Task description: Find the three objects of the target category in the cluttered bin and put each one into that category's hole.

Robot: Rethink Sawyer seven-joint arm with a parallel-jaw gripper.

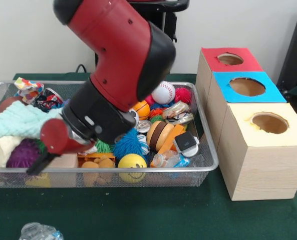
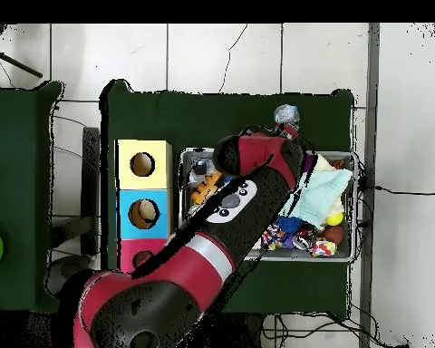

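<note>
Three holed boxes [image 1: 248,117], one basket [image 1: 208,160]

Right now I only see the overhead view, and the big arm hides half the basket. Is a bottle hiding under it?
Observer: Yes. A see-through bottle lies inside the bin, in the corner by the yellow box.
Operator: What's next to it?
Observer: A yellow smiley ball, against the same rim.
Operator: Where's the gripper?
Observer: The gripper is low at the bin's other end, beside a purple spiky ball.
</note>
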